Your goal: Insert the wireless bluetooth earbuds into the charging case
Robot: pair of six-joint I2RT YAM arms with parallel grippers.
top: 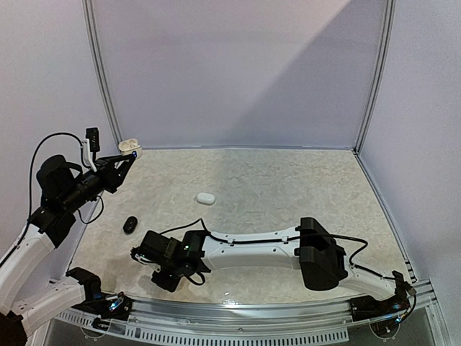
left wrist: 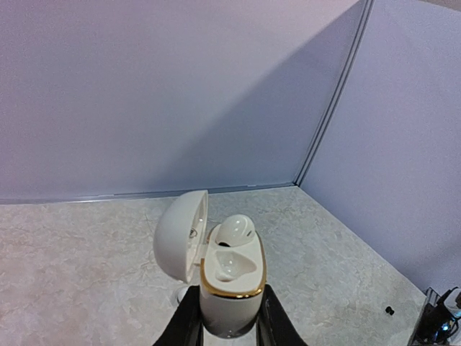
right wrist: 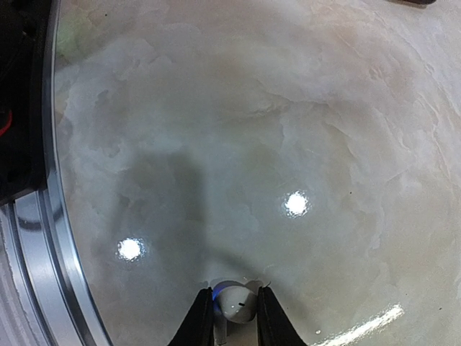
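Grip across the bulb likely suits the slick, featherlight white earbud (right wrist: 236,301) the right gripper (right wrist: 235,316) pinches; left gripper (left wrist: 230,326) clamps the charging case (left wrist: 229,299).

Fig.: enclosure around my work table (top: 288,180). Tabletop: pale marble-pattern sheet, glossy. Behind table: plain lilac-white back wall (top: 238,72). Left and right of table: matching side walls (top: 425,144), joined to back wall by slim metal posts (top: 374,79). Along table's near edge: ribbed aluminium rail (top: 252,310). On tabletop beneath me: two round lamp reflections (right wrist: 295,203).
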